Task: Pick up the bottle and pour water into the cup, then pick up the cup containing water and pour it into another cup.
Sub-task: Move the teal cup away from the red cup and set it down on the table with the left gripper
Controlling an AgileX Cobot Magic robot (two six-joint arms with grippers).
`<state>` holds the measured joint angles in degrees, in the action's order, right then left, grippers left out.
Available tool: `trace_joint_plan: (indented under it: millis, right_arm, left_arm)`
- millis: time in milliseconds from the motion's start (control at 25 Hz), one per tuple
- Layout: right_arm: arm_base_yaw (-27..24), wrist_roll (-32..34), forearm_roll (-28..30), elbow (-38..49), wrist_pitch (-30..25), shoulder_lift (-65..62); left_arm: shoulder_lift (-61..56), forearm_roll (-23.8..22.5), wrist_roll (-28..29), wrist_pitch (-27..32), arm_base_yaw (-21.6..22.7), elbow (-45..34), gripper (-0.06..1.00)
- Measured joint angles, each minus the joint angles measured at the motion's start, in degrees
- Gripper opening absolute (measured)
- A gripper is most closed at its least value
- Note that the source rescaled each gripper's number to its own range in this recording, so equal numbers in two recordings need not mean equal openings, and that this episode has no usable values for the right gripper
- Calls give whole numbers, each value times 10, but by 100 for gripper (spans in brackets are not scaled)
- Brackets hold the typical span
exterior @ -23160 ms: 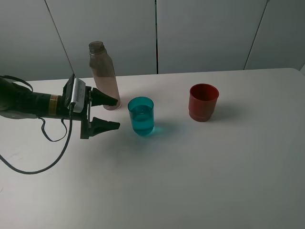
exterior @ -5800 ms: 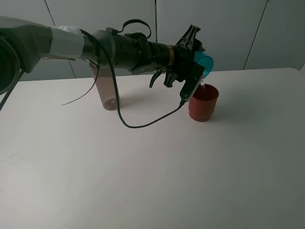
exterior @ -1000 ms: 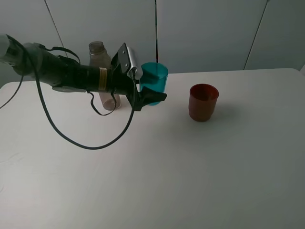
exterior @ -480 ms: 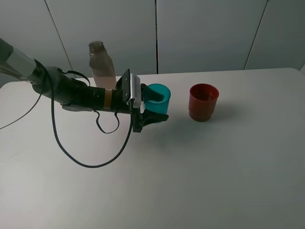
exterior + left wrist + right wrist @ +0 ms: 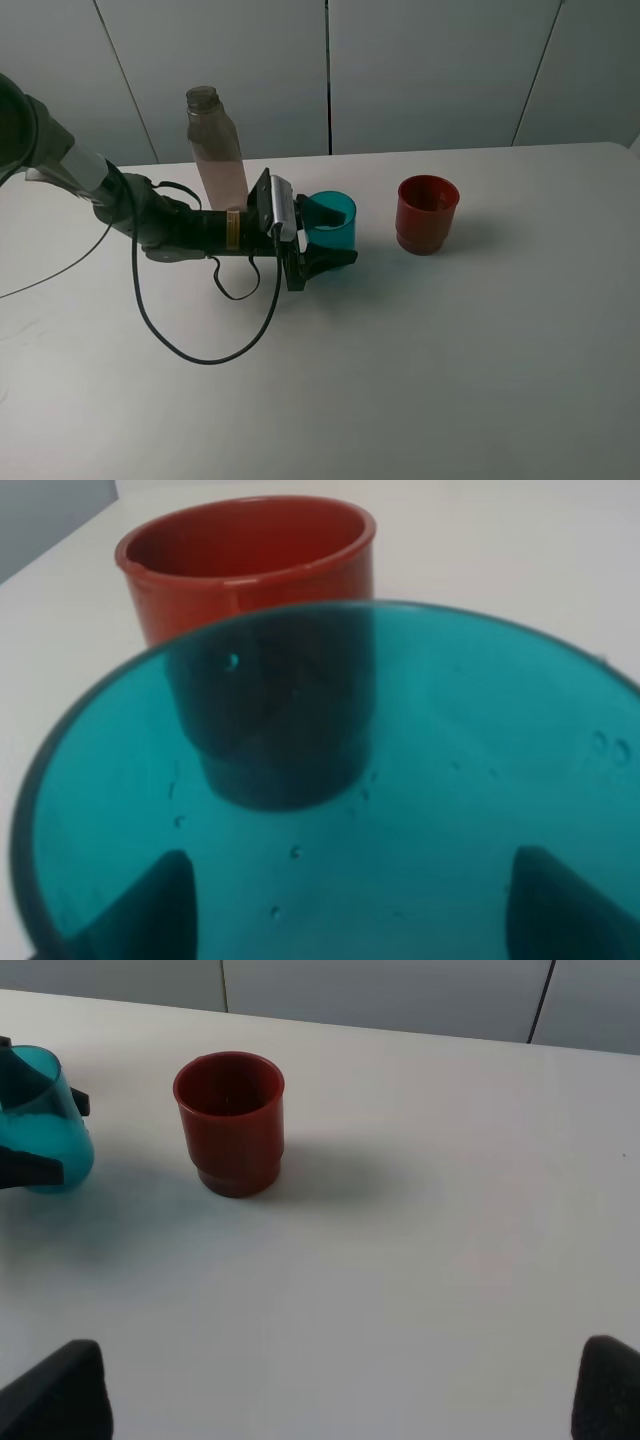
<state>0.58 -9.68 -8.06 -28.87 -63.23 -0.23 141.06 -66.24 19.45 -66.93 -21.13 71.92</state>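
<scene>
Teal cup (image 5: 329, 222) sits upright between the left jaws, which grasp its sides, beside the bottle (image 5: 217, 150).

White table (image 5: 450, 380) carries three items: red cup (image 5: 427, 214); teal cup (image 5: 331, 222) near its left; bottle (image 5: 216, 152) farther left, behind.

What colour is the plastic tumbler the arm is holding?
Translucent teal-blue plastic tumbler; clearest in the left wrist view, which looks right through it.
</scene>
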Motion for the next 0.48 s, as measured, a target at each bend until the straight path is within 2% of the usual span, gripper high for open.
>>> trace_joint_plan:
  millis: [480]
  right_arm:
    - [0, 0, 0, 0, 0, 0]
  left_arm:
    - [20, 0, -1, -8, 0, 9, 6]
